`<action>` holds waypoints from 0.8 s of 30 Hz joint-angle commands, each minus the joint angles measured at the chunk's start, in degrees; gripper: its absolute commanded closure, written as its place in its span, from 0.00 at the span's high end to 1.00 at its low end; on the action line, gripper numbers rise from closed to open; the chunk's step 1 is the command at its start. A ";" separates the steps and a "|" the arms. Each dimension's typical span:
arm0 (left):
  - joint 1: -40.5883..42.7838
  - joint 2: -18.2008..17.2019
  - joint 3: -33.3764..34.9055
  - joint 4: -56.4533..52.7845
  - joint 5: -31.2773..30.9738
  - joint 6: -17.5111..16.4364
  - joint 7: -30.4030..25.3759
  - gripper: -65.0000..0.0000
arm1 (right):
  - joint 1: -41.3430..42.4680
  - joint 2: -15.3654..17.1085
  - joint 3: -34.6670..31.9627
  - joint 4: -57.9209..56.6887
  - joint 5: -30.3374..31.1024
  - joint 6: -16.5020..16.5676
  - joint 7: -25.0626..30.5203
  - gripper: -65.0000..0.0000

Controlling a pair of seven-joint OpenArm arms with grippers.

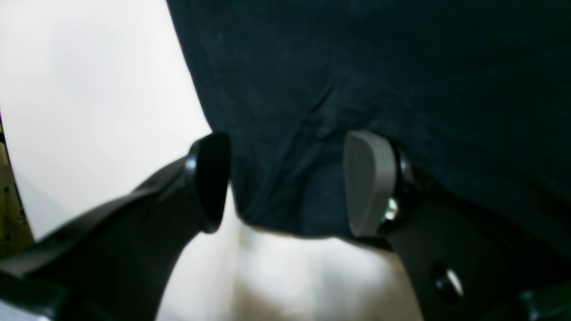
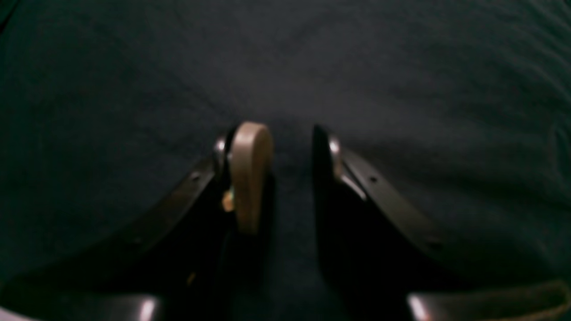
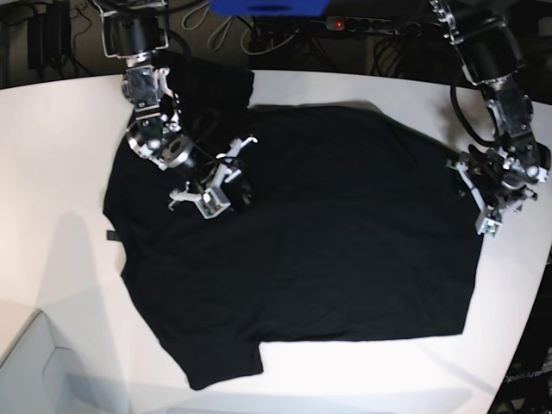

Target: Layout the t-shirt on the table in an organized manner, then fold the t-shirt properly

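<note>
The black t-shirt [image 3: 328,224] lies spread across the white table [image 3: 60,259], one sleeve toward the front and one toward the back left. My right gripper [image 3: 226,172] hovers over the shirt's left part. In the right wrist view this gripper [image 2: 287,133] is open with a narrow gap, and only dark t-shirt cloth [image 2: 401,89] shows under and around it. My left gripper [image 3: 483,207] sits at the shirt's right edge. In the left wrist view it [image 1: 290,142] stands open, its fingers astride a corner of the t-shirt [image 1: 357,67] on the table [image 1: 89,89].
Cables and a power strip [image 3: 362,26] run behind the table's far edge. The table's curved edge [image 3: 526,345] falls away at the front right. A small tag [image 3: 110,235] marks the shirt's left edge. A pale raised surface [image 3: 26,362] sits at the front left.
</note>
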 commanded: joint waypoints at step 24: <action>-0.92 -0.93 -0.38 0.00 -0.45 0.32 -1.45 0.00 | 1.12 0.09 -0.02 -0.20 0.94 -0.05 1.71 0.31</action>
